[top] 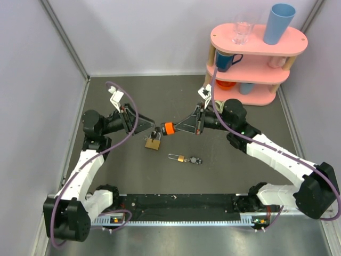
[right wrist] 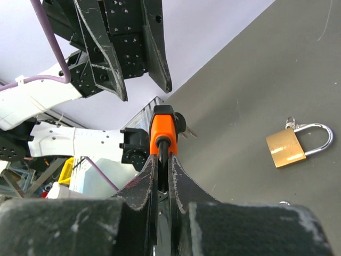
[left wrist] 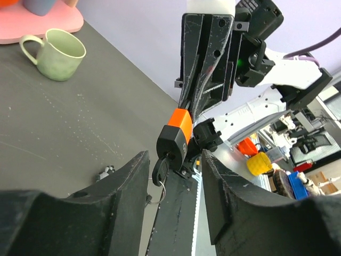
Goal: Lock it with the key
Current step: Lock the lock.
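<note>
My right gripper (top: 176,128) is shut on the shackle of the orange-and-black padlock (top: 167,129) and holds it above the table; the right wrist view shows the fingers (right wrist: 152,176) pinching the black shackle below the orange body (right wrist: 162,128). A key (left wrist: 160,169) with a dark head sits in the padlock's keyhole, with a ring hanging from it. My left gripper (left wrist: 173,178) is open, and its fingers (left wrist: 128,181) stand on either side of the key head without touching it. In the top view the left gripper (top: 151,127) faces the padlock from the left.
A large brass padlock (top: 153,143) lies on the table below the grippers and also shows in the right wrist view (right wrist: 287,148). A tiny brass padlock on a ring (top: 181,158) lies nearer the front. A pink shelf (top: 256,64) with cups stands at the back right. A pale green mug (left wrist: 56,53) stands beside the shelf.
</note>
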Robot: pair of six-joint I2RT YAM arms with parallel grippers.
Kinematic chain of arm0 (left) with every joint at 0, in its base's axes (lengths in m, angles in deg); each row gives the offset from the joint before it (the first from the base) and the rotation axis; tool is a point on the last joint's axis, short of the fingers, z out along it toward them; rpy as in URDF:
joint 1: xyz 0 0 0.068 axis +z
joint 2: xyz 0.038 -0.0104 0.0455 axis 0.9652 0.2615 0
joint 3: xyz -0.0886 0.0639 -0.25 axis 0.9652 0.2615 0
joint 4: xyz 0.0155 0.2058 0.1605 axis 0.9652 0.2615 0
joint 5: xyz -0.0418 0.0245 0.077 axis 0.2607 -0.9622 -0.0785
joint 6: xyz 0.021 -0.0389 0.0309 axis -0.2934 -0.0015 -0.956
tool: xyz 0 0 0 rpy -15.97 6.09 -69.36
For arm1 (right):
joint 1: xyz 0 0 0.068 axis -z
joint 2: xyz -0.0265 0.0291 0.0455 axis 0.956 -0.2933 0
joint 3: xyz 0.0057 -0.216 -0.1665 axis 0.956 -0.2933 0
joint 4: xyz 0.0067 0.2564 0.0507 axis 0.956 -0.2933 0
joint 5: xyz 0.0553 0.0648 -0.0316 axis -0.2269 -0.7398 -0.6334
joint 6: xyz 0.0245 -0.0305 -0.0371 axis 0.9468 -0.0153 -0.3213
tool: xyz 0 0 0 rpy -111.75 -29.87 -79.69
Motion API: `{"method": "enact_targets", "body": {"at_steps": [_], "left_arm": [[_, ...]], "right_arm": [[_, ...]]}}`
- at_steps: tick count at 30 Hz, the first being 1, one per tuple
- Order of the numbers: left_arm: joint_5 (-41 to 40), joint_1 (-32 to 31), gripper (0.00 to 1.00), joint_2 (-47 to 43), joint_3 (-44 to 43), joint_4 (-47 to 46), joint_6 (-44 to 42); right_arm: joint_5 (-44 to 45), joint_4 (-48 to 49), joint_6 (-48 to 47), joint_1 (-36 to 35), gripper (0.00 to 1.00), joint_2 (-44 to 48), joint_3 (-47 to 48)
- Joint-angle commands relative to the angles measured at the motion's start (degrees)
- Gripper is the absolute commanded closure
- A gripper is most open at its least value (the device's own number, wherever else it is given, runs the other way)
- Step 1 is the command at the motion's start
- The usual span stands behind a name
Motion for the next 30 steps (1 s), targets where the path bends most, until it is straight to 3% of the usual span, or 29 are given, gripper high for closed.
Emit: {"method": "enact_targets", "body": {"at_steps": [1, 15, 25, 28, 29, 30], "left_arm": [[2.87, -1.31, 0.52, 0.75, 0.49, -6.2, 1.42], [2.96, -4.47, 0.53, 2.07, 0.84, -3.92, -0.69], [3.23, -4.92, 0.74, 2.33, 1.01, -4.0, -0.69], [3.14, -5.0, 0.89, 2.51, 1.02, -4.0, -0.52], [3.14, -5.0, 0.98, 2.51, 1.01, -4.0, -0.52], [3.14, -5.0, 1.0, 2.6, 1.01, -4.0, -0.43]], "right_arm": [[-1.67, 6.51, 1.07, 0.67, 1.0, 0.48, 3.29], [-1.84, 7.22, 1.87, 0.49, 1.0, 0.92, 3.91], [-1.05, 7.57, 2.13, 0.49, 1.0, 1.71, 3.56], [-1.05, 7.92, 2.3, 0.49, 1.0, 1.8, 3.56], [-1.05, 8.01, 2.39, 0.58, 1.0, 1.8, 3.47], [-0.97, 8.09, 2.39, 0.49, 1.0, 1.89, 3.56]]}}
